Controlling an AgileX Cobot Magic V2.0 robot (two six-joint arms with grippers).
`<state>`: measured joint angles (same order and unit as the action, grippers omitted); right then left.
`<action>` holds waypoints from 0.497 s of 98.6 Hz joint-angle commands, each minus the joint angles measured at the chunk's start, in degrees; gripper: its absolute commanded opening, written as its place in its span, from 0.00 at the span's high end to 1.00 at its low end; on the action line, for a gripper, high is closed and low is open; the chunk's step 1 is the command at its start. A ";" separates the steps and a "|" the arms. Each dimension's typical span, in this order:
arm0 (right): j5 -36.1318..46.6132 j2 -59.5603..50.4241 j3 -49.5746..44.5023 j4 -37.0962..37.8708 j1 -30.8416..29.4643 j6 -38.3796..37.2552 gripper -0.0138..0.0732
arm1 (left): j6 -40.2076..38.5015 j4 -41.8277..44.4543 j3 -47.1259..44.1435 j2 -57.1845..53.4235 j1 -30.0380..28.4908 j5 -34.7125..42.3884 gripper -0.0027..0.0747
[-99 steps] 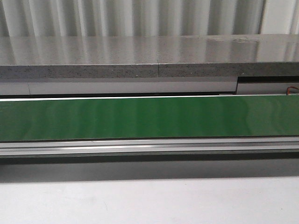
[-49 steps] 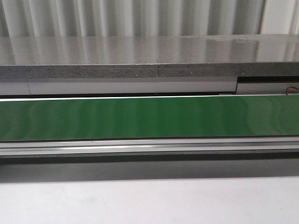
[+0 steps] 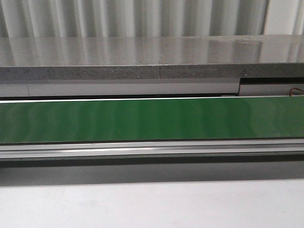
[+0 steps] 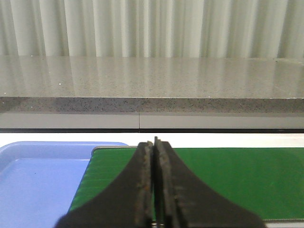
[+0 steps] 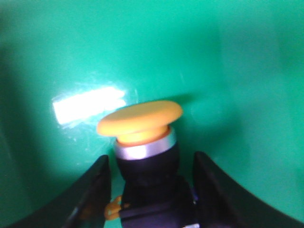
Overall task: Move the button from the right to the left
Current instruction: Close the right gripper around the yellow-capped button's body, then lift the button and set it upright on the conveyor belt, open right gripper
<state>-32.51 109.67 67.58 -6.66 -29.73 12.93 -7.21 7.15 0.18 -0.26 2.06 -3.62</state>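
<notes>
The button (image 5: 140,118) shows only in the right wrist view, blurred and very close. It has a round yellow-orange cap, a silver ring and a dark body, and it rests on a shiny green surface (image 5: 228,66). My right gripper (image 5: 152,159) is closed on the button's body, one finger on each side. My left gripper (image 4: 155,142) is shut with nothing between its fingers, hanging over the left end of the green belt (image 4: 237,175). Neither gripper nor the button appears in the front view.
A blue tray (image 4: 38,180) sits just beyond the belt's left end. The green belt (image 3: 152,118) runs across the front view with a metal rail (image 3: 152,149) in front. A grey speckled counter (image 3: 142,54) stands behind it.
</notes>
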 commanded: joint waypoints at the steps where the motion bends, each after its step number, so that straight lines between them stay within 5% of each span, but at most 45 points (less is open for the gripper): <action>1: 0.01 -4.80 1.68 -0.72 -0.42 0.69 0.54 | -0.58 -0.21 -1.48 -2.00 0.48 4.55 0.99; 25: -5.49 -15.12 1.68 -7.22 0.97 0.69 0.54 | -0.58 -0.21 -1.48 -2.00 0.48 4.55 0.99; 49: -10.36 -21.19 1.62 -7.63 9.32 -1.18 0.54 | -0.58 -0.21 -1.48 -2.00 0.48 4.55 0.99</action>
<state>-42.83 91.53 67.58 -13.03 -22.86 12.44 -7.21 7.15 0.18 -0.26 2.06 -3.62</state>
